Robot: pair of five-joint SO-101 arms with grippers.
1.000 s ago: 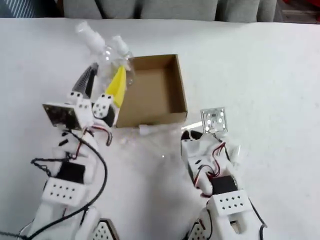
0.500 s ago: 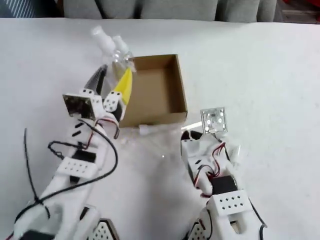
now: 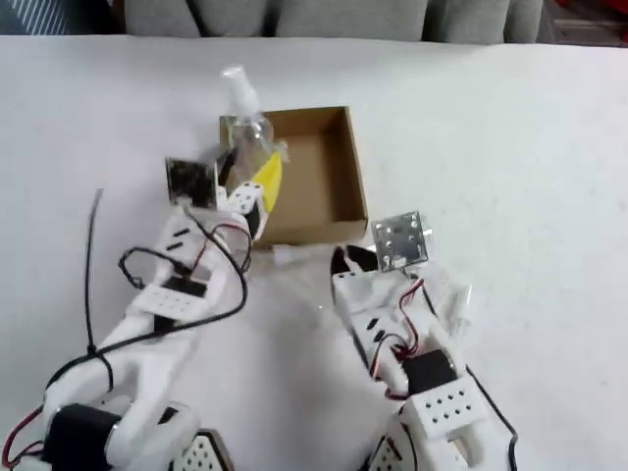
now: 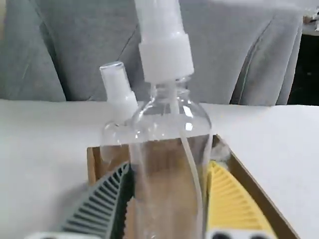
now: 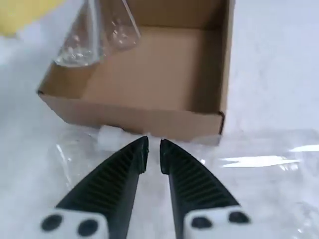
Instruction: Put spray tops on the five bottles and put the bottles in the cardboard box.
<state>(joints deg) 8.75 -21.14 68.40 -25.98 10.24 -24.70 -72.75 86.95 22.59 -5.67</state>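
- Where the left arm stretches over the white worktop (image 3: 510, 128), the left tool (image 3: 245, 182) is clenched on a clear bottle (image 3: 250, 142), and the left wrist view shows the glass (image 4: 169, 164) pinched between the grey finger (image 4: 104, 204) and the yellow finger (image 4: 234, 204).
- A white spray top (image 3: 238, 86) sits on that bottle's neck, and it rises straight up in the left wrist view (image 4: 162, 42).
- Just behind it stands a second bottle (image 4: 117, 134), also capped in white; whether the tool presses on this one too cannot be told.
- From the right wrist view, both clear bases (image 5: 75, 45) hang over the left corner of the cardboard box (image 5: 134, 114), at its rim; whether they touch the card cannot be told.
- Open side up, the cardboard box (image 3: 314, 234) rests on the worktop between the two arms, nearer the left one, and its brown floor is bare apart from that corner.
- Against the outside of the box's front wall lies a small white piece (image 5: 107, 135), on a clear plastic sheet (image 5: 259, 164) spread over the worktop.
- Further right, the right tool (image 5: 153, 144) is low over that sheet, just short of the front wall, with its black fingers drawn together to a thin slit and grasping nothing.
- Seen from the high view, the same tool (image 3: 343, 260) points toward the box's near right corner.
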